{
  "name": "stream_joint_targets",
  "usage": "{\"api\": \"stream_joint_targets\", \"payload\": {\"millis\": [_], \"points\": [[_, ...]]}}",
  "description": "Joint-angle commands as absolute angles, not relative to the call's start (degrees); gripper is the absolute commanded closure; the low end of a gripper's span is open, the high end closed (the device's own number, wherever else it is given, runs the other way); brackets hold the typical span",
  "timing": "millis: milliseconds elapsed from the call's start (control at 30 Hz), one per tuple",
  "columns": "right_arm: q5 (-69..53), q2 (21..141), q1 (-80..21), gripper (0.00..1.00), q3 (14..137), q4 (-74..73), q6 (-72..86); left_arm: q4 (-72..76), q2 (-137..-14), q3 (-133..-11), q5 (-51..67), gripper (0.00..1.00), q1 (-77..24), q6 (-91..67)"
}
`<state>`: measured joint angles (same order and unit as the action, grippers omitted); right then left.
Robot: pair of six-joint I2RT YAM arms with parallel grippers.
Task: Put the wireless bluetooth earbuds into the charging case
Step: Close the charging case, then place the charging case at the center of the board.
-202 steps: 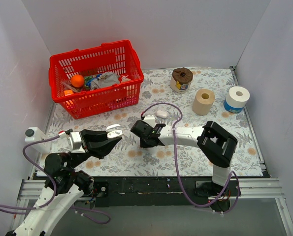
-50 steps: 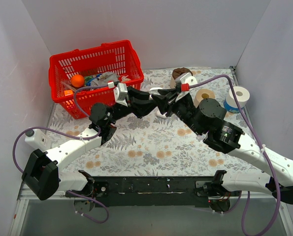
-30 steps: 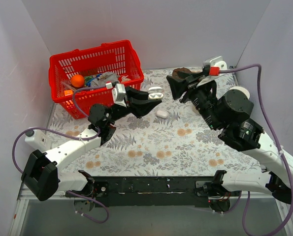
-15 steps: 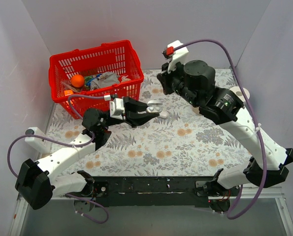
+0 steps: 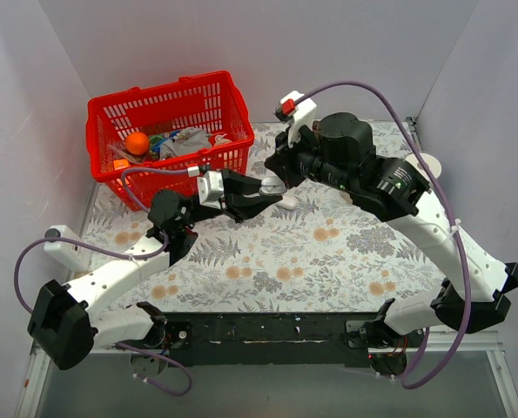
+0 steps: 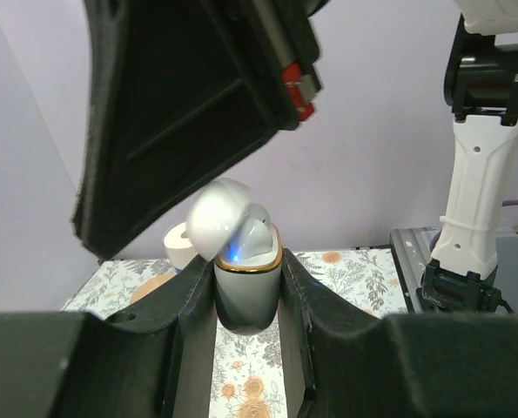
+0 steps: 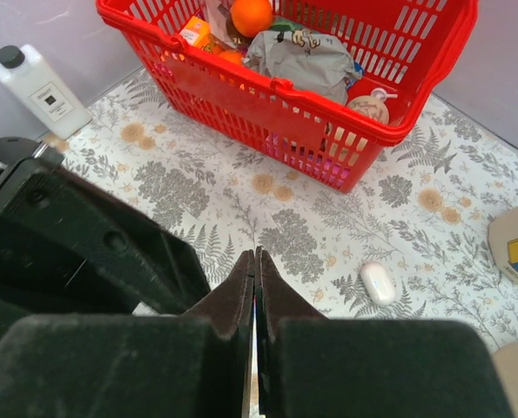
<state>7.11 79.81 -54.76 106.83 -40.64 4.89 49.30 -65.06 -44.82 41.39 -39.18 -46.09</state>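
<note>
In the top view, the left arm is seen reaching from its base at 7 o'clock toward the middle of the flowered desk (image 5: 328,261). The left gripper (image 5: 269,187) is clamped on the charging case (image 5: 272,184), which is held off the desk just toward 12 o'clock of its centre. In the left wrist view the case is gripped upright by its lower body between the two black fingers (image 6: 193,305), a gold band is shown round its rim, and its lid (image 6: 215,218) is tipped open toward 10 o'clock with a blue light beneath. Whether the wireless bluetooth earbuds are seated inside cannot be told.

The right gripper (image 7: 255,261) is hung close above the case, at its 12 o'clock, and its fingers are pressed together with nothing seen between them.

A small white oval object (image 5: 286,201) is lain on the desk just at 4 o'clock of the case. A white bottle (image 7: 34,85) with a dark cap is stood near the 9 o'clock edge.

Farther back, at 10 o'clock, a red basket (image 5: 158,90) is placed, in which an orange ball (image 5: 137,142) and crumpled packets are held.
</note>
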Motion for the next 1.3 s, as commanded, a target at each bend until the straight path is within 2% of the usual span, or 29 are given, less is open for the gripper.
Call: {"api": "stream_joint_targets", "payload": {"millis": [0, 133, 233, 267, 300, 367, 467, 633, 1133, 1167, 1267], "points": [[4.7, 76.6, -55.1, 0.99, 104.1, -40.5, 6.3, 51.2, -65.4, -47.1, 37.1, 1.00, -39.4, -47.0], [5.5, 73.9, -55.1, 0.99, 101.3, -39.1, 7.0, 51.7, -65.7, -47.0, 34.7, 1.00, -39.4, -48.5], [14.5, 70.4, -55.0, 0.99, 97.7, -37.1, 9.8, 49.2, -66.2, -47.4, 33.4, 1.00, -39.5, -49.5], [21.1, 69.0, -54.6, 0.99, 96.2, -34.6, 10.6, 47.7, -66.4, -47.7, 33.1, 1.00, -39.5, -51.2], [24.4, 67.4, -54.3, 0.98, 91.5, -32.6, 11.9, 45.8, -67.1, -47.8, 31.1, 1.00, -39.4, -52.9], [30.0, 63.2, -52.6, 0.94, 86.9, -28.8, 12.9, 40.2, -68.3, -47.2, 28.6, 1.00, -39.5, -58.8], [32.2, 59.7, -50.7, 0.90, 79.4, -27.0, 14.9, 37.5, -71.9, -43.5, 27.2, 1.00, -39.4, -65.5], [31.0, 57.0, -50.2, 0.84, 72.6, -26.6, 17.2, 32.3, -82.7, -41.3, 25.1, 1.00, -39.5, -77.4], [24.7, 53.3, -50.1, 0.82, 62.4, -25.8, 20.0, 24.2, -104.1, -46.0, 20.7, 1.00, -38.3, -79.9], [24.4, 53.3, -50.1, 0.81, 62.2, -25.8, 20.0, 24.0, -104.8, -46.0, 20.9, 0.99, -38.2, -80.0], [24.5, 53.0, -50.2, 0.80, 62.0, -26.0, 20.0, 23.4, -106.9, -46.4, 20.8, 0.87, -38.2, -80.1]]}}
